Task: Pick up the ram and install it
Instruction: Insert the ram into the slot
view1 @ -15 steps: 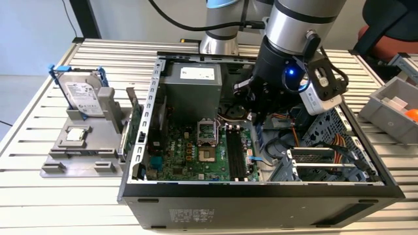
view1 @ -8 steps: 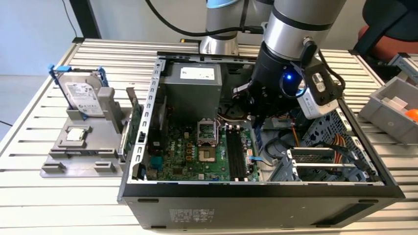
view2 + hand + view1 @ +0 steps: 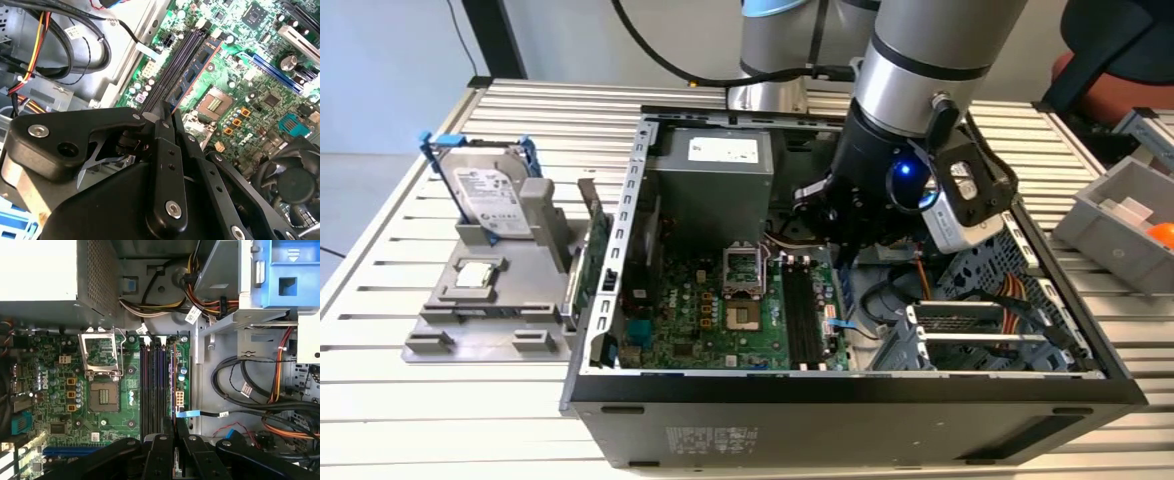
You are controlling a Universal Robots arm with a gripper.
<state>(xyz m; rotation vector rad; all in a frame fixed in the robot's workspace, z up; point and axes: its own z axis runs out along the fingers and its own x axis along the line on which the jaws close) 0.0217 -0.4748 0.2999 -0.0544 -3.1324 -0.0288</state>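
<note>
The ram (image 3: 200,65) is a thin dark blue stick with black chips, and my gripper (image 3: 165,117) is shut on one end of it. It hangs edge-down inside the open computer case (image 3: 854,385), right along the row of black memory slots (image 3: 170,65) on the green motherboard (image 3: 707,310). In the first wrist view the ram (image 3: 173,385) shows as a narrow line beside the slots (image 3: 152,385), on their cable side, with the gripper (image 3: 175,432) around it. In the exterior view the gripper (image 3: 843,262) sits low over the slots (image 3: 803,310). I cannot tell whether the stick touches a slot.
The CPU socket (image 3: 104,395) lies beside the slots, and the power supply (image 3: 714,175) stands at the case's back. Cable bundles (image 3: 250,385) and a drive cage (image 3: 285,275) crowd the other side. Outside, at the exterior view's left, stand a hard drive (image 3: 491,195) and an expansion card (image 3: 596,260).
</note>
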